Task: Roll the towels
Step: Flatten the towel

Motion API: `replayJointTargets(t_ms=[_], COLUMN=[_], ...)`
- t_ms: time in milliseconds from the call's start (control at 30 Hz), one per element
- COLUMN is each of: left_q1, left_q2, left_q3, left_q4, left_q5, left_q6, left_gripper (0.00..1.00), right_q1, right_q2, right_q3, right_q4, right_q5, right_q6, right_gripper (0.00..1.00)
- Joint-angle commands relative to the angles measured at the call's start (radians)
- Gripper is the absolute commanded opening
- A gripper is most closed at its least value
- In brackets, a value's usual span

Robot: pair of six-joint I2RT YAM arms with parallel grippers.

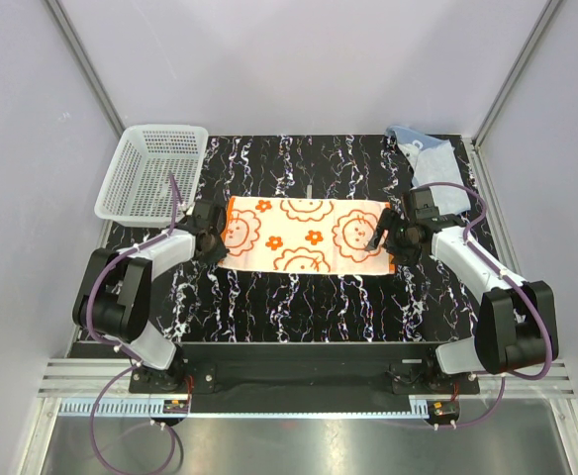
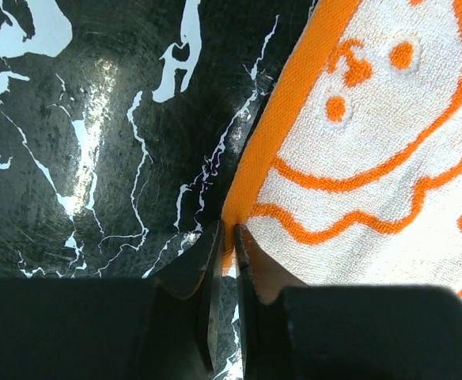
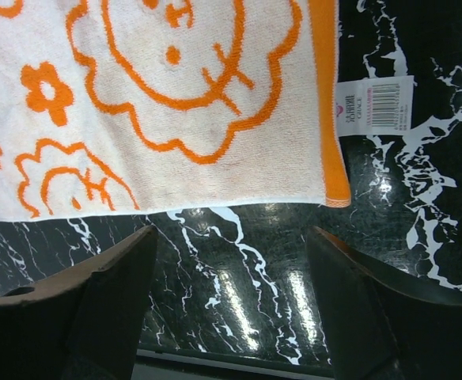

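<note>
Left gripper (image 2: 228, 241) has its jaws pinched together on the orange hem at a left corner of the orange-print towel (image 1: 304, 236), which lies spread flat in the middle of the table (image 1: 299, 297). Right gripper (image 3: 231, 233) hangs with its jaws wide apart, holding nothing, just short of the near edge of that towel by the corner with the label (image 3: 373, 103). The step in hand looks like taking hold of one end to begin the roll. To do it well, I would bring the right jaws down over the hem and close them on a single layer, with both grips squarely on the hem, so the cloth turns over evenly rather than skewing. A roll started crooked would probably come out cone-shaped. The blue towel (image 1: 430, 158) lies rumpled at the far right corner of the table, well apart from this one. At the far left stands the basket (image 1: 121, 168), and I can see nothing in it.
</note>
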Motion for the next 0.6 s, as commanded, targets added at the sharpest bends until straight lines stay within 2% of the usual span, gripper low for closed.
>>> replayJointTargets(t_ms=[0, 100, 133, 233, 367, 567], left_q1=[0.003, 0.003, 0.003, 0.003, 0.003, 0.003], left_q2=[0.017, 0.009, 0.006, -0.015, -0.026, -0.024], left_q3=[-0.007, -0.016, -0.018, -0.030, -0.043, -0.043], left_q4=[-0.002, 0.002, 0.001, 0.005, 0.008, 0.008], left_q5=[0.037, 0.043, 0.043, 0.039, 0.039, 0.040], left_q6=[0.002, 0.001, 0.002, 0.001, -0.006, -0.004], left_gripper=[0.14, 0.11, 0.06, 0.00, 0.00, 0.00], right_q1=[-0.003, -0.013, -0.015, -0.027, -0.045, -0.088], right_q2=[-0.018, 0.002, 0.007, 0.002, 0.014, 0.027], right_q3=[0.007, 0.004, 0.001, -0.017, -0.040, -0.076], right_q4=[-0.025, -0.040, -0.040, -0.034, -0.031, 0.021], right_q5=[0.073, 0.084, 0.084, 0.090, 0.099, 0.076], right_q6=[-0.014, -0.011, -0.008, 0.017, 0.046, 0.063], right_gripper=[0.82, 0.81, 0.82, 0.81, 0.80, 0.69])
